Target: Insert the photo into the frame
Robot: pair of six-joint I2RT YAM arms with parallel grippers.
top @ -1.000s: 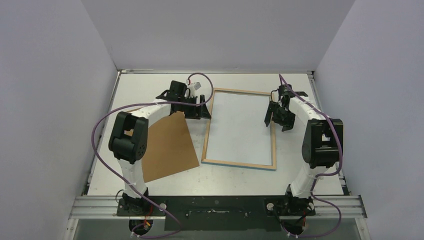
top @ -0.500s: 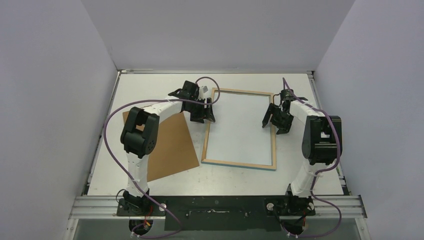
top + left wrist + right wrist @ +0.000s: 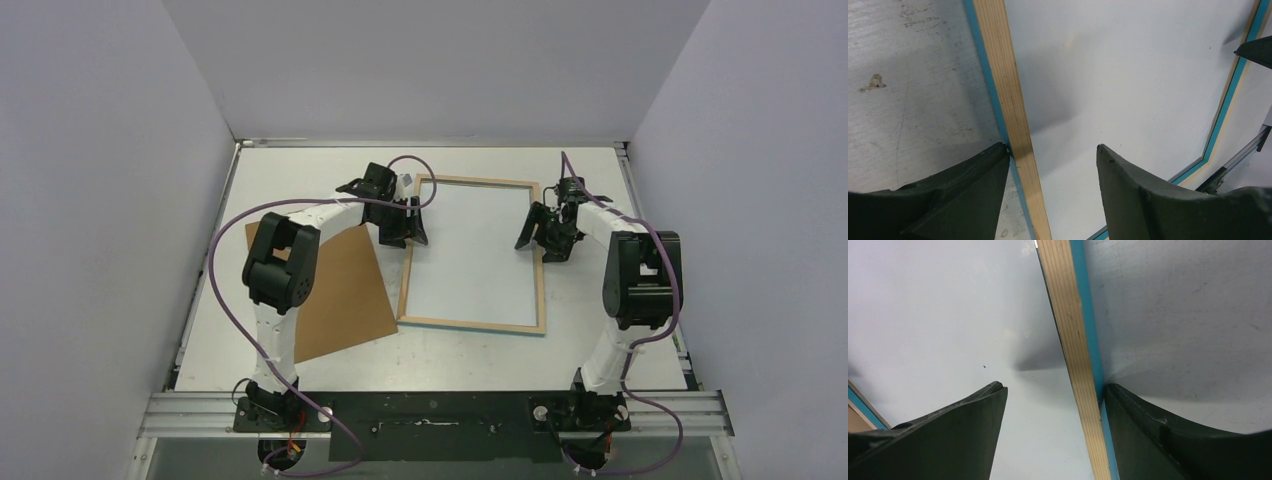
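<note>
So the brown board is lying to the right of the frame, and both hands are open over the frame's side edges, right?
Not quite. The brown board lies to the left of the frame, not the right; the top view shows it. The rest holds: the left hand and the right hand are open, each straddling a side edge of the frame.
</note>
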